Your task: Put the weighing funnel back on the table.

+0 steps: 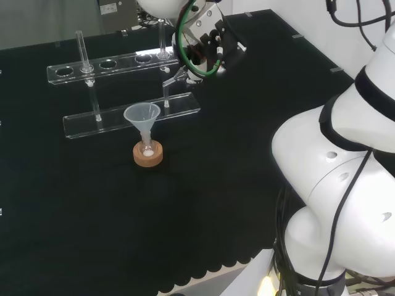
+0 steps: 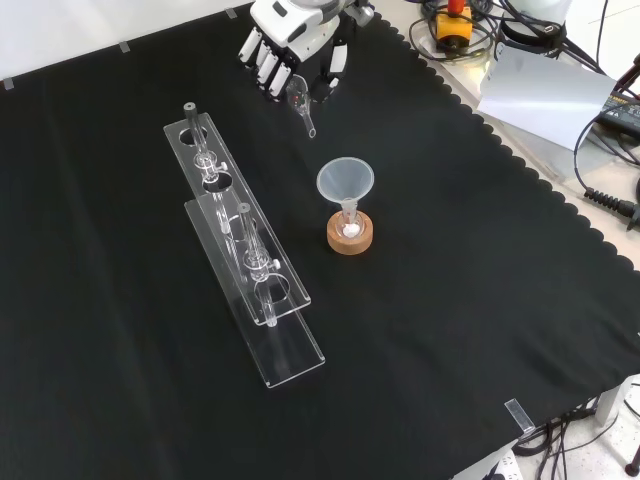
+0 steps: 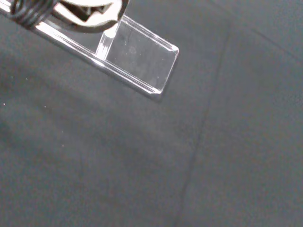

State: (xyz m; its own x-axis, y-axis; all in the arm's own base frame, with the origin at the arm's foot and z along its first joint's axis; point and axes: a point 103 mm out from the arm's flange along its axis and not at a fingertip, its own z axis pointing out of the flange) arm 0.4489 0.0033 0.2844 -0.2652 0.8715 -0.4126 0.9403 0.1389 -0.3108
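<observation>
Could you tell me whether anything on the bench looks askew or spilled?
Nothing looks spilled or toppled. The funnel stands upright in its flask on the cork ring, and the rack sits flat. Only the weighing funnel is tilted, pinched in the hand.

Head: behind arm (image 1: 333, 160), over cloth (image 1: 216, 203). Front: facing arm, downward. Both share funnel (image 1: 142, 115), rack (image 1: 86, 123). Wrist: close on cloth.
</observation>
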